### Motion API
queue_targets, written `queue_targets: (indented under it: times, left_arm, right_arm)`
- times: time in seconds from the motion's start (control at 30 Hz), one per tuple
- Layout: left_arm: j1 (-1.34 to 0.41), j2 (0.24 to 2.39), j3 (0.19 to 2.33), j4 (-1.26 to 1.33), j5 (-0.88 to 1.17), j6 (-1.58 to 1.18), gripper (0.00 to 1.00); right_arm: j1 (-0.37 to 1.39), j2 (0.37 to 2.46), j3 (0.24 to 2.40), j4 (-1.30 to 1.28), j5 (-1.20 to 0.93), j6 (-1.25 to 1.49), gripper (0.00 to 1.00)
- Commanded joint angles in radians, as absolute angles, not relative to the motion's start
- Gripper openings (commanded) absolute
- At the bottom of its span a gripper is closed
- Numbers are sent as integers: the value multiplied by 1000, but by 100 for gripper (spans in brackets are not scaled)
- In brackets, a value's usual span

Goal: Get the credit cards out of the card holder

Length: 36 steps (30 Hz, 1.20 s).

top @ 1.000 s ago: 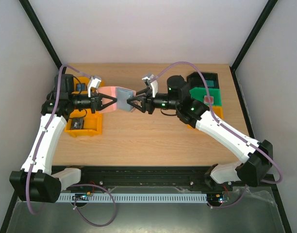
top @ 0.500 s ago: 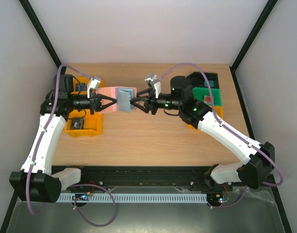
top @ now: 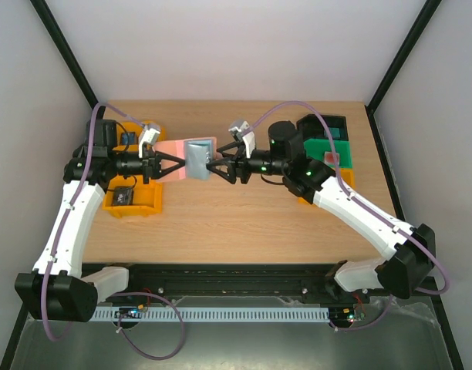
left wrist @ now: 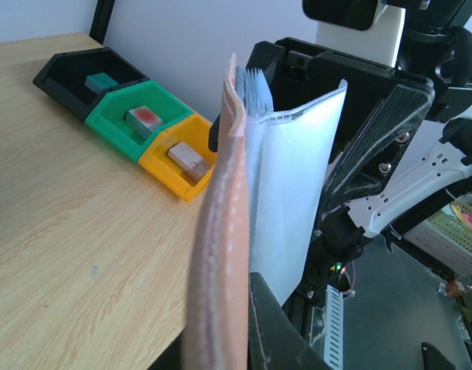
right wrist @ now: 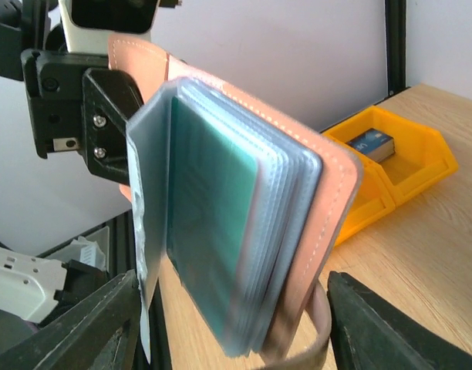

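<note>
Compared with a second ago, the right fingers (right wrist: 70, 331) have spread. Then they were partly open at the edge of the pale inner leaf; now they stand wide, one on each side of the card holder (right wrist: 298, 200). They appear clear of it, though its lower edge is too blurred to be sure. The right arm's wrist has also drawn back a little toward its own side, and the clear sleeves, which lay flatter before, now fan out. The left fingers (left wrist: 278, 339) have not changed: they stay pinched on the holder's brownish-pink cover, keeping it upright in the air above the surface (top: 244, 223), between the two arms and just beside the orange bin (top: 132, 196). The credit cards (right wrist: 213, 223) are in the sleeves. Only a teal one at the front reads clearly, and how many sit behind it cannot be told. The left wrist view shows the holder edge-on, with the grip itself cut off at the bottom of the picture. From above, the fingertips are too small to judge contact. The green bin (top: 328, 150) and black bin (top: 328, 123) lie partly behind the right arm.
</note>
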<state>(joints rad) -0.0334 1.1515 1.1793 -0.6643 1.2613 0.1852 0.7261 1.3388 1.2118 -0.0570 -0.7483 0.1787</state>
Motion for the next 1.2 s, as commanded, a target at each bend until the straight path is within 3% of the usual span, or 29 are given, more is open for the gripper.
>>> queue_targets:
  times: [0.0,0.23,0.5,0.73,1.17]
  left_arm:
    - [-28,1131,1219,-669,1305,215,2]
    - [-28,1130,1222,-679,1312,228,2]
    - [-29,1128,1229,-708,1312,267,2]
    - [-28,1128,1229,-711,1302,269,2]
    - [-29,1130,1234,-739,1327,304,2]
  right_arm:
    - [717,1304,1233,-136,-741,96,65]
    - [714,1309,1252,-194,-673,52,67]
    - [670,1306,1259,-187,-690,47,81]
    - [671,1357,1278,-124,-859,110,96]
    - [670,1427,1304,-80,-811,139,93]
